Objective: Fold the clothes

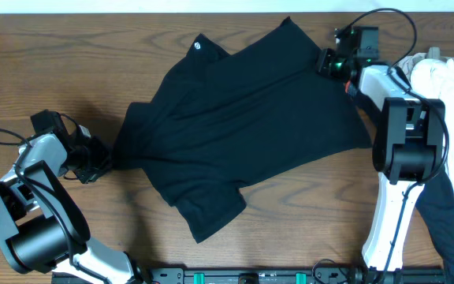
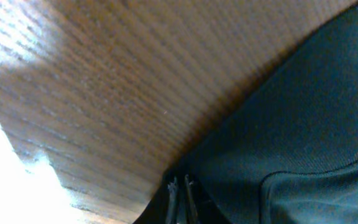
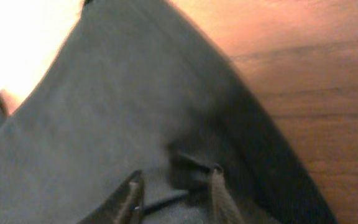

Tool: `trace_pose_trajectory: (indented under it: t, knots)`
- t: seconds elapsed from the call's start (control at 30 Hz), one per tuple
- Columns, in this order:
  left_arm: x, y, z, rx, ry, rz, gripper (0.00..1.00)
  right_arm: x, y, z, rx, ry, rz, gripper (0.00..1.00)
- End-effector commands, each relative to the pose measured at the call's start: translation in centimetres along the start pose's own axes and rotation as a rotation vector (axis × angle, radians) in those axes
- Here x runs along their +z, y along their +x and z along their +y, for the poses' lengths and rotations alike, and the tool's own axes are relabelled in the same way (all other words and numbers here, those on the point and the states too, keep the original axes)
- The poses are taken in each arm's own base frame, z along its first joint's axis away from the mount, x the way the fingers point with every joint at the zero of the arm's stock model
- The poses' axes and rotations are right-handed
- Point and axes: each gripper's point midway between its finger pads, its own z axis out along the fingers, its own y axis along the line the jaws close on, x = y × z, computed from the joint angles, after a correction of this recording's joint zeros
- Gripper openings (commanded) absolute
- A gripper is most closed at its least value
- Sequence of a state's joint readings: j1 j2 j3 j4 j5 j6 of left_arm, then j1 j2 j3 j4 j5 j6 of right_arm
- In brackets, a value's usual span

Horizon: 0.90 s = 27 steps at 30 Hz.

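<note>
Plain black short-sleeved fabric T-shirt [image 1: 243, 118] spread across brown wood-grain table [image 1: 53, 47], my left gripper [image 1: 103, 162] pinched shut on its left edge, my right gripper [image 1: 323, 62] at its far corner, fingers [image 3: 219, 190] parted over puckered cloth

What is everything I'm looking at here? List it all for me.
T-shirt: one, black with a small white logo, spread crookedly across the table's middle.
white garment: one, white, bunched at the right edge.
dark garment: one, black, lower right, beside the right arm's base.
table: one, brown wood grain, beneath everything.
left arm: one, white and black, lower left.
right arm: one, white and black, right side.
left end effector: one, dark, shut on the T-shirt's left edge.
right end effector: one, dark, open at the T-shirt's upper right corner.
</note>
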<state>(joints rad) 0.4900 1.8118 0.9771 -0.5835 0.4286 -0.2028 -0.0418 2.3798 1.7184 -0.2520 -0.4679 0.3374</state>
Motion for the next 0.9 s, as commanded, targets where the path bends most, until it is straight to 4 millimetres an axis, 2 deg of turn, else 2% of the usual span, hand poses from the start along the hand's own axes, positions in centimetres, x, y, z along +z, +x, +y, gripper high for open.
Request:
trace_pose_trajectory:
  t: [0.0, 0.03, 0.07, 0.1, 0.17, 0.27, 0.37, 0.43, 0.5, 0.6, 0.77, 0.87]
  knots:
    - [2.0, 0.6, 3.1, 0.013, -0.107, 0.036, 0.14, -1.7, -1.2, 1.6, -0.080, -0.124, 0.019, 0.55]
    - [1.8, 0.3, 2.5, 0.036, -0.077, 0.035, 0.17, -2.9, -1.8, 2.7, -0.100, -0.163, 0.018, 0.62]
    - [1.6, 0.1, 1.8, 0.057, -0.046, 0.034, 0.17, -4.1, -2.2, 3.8, -0.116, -0.195, 0.014, 0.64]
    - [1.2, -0.2, 1.0, 0.076, -0.014, 0.031, 0.24, -5.1, -2.4, 4.4, -0.122, -0.205, 0.015, 0.64]
    - [0.1, -0.8, -0.4, 0.106, 0.031, 0.025, 0.28, -7.3, -2.4, 5.7, -0.126, -0.199, 0.032, 0.62]
    - [-2.0, -1.7, -2.2, 0.152, 0.076, 0.005, 0.32, -10.6, -1.2, 6.8, -0.108, -0.150, 0.088, 0.56]
    - [-4.2, -2.2, -4.5, 0.204, 0.129, -0.020, 0.31, -13.0, 1.4, 5.7, -0.058, 0.012, 0.183, 0.48]
    - [-5.3, -2.0, -6.0, 0.246, 0.159, -0.035, 0.30, -14.4, 3.9, 3.8, -0.028, 0.167, 0.273, 0.40]
    - [-6.1, -1.4, -7.2, 0.295, 0.165, -0.046, 0.23, -15.4, 6.6, 1.9, -0.013, 0.312, 0.376, 0.33]
    - [-7.4, -0.6, -9.1, 0.368, 0.177, -0.077, 0.21, -15.6, 10.3, 0.2, 0.000, 0.411, 0.497, 0.24]
    - [-10.8, 1.1, -12.0, 0.466, 0.206, -0.159, 0.21, -14.0, 16.2, -2.4, 0.056, 0.446, 0.605, 0.17]
    - [-13.1, 2.1, -13.1, 0.509, 0.224, -0.217, 0.21, -12.2, 17.7, -3.4, 0.047, 0.414, 0.584, 0.16]
